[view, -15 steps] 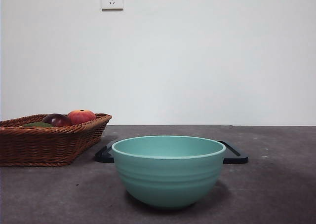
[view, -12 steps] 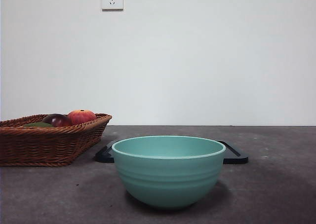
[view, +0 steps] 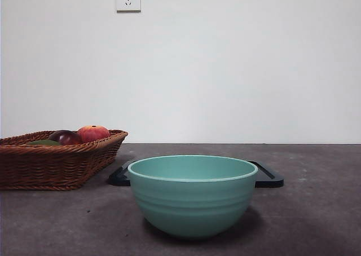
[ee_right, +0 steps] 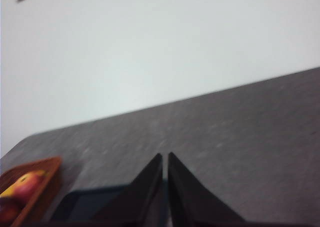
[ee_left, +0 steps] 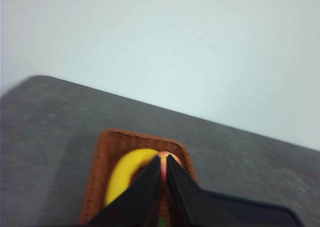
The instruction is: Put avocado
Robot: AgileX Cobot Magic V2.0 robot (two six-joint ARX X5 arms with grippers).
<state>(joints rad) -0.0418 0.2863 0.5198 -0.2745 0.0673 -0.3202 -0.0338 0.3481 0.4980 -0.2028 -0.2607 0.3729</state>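
Both claws are pinched shut on nothing and neither shows up in the front view, the left claw [ee_left: 161, 159] looking toward the basket [view: 56, 166] and the right claw [ee_right: 165, 157] over the table [view: 316, 211] by the black tray [view: 269, 181]. The avocado [view: 44, 142] sits low at the basket's far left, right against the maroon fruit [view: 65, 136], with the red-orange fruit [view: 93, 132] and a banana [ee_left: 122, 174] crowded in too, so I'd worry about grabbing the wrong fruit or clipping the wicker rim. Only a green sliver pokes over the rim, so I can't really tell its long axis or which way it points.

Bowl [view: 193, 194]: centre, nearest.
Tray [view: 269, 178]: black, behind bowl.
Basket [view: 53, 163]: at 9 o'clock, holding avocado [view: 44, 142], maroon fruit [view: 65, 136], red fruit [view: 93, 132].
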